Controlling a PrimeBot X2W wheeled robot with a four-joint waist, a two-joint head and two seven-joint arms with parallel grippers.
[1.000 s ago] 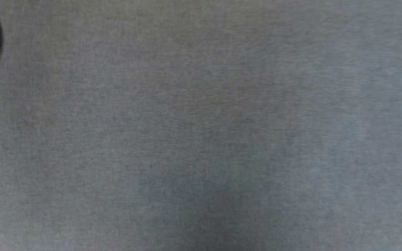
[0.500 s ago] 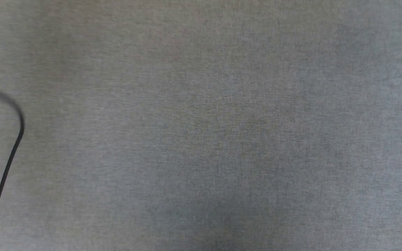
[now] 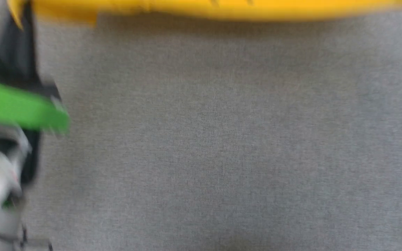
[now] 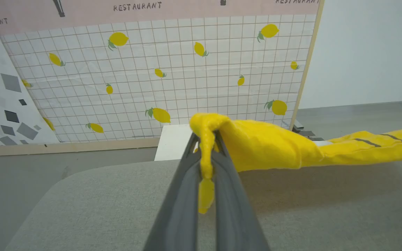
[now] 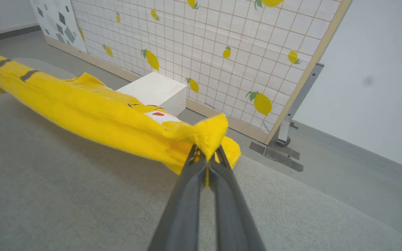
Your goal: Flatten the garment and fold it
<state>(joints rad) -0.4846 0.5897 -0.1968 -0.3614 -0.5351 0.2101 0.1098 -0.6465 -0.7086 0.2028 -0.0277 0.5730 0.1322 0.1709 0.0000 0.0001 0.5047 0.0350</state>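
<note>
Grey woven cloth covers the table (image 3: 222,139) across the head view. The garment (image 3: 222,8) shows as a blurred yellow band along the top edge. At the left edge a blurred wrist with a green band (image 3: 19,108) has dark fingers reaching up toward the band's left end.

From the left wrist, a lemon-printed grid panel (image 4: 187,69) stands beyond the left gripper (image 4: 206,139), with a white box (image 4: 173,141) just past its tips. The jaws are pressed together on a small tuck of yellow cloth. The rest of the shirt stretches off to the gripper's right, bunched into a thick rope and lifted clear of the table, with black stripes showing far along it.

From the right wrist, the right gripper (image 5: 206,153) is clamped the same way on a folded corner. The garment runs away to its left as a sagging roll, with a white patch and a red dot just visible on top.

Both pinches hold little cloth, so a hard pull apart could slip a corner free. The shirt is rolled rather than spread, and lowering it like this would likely trap creases underneath. It also hangs toward the table's far side, so a dropped end could slide off.
</note>
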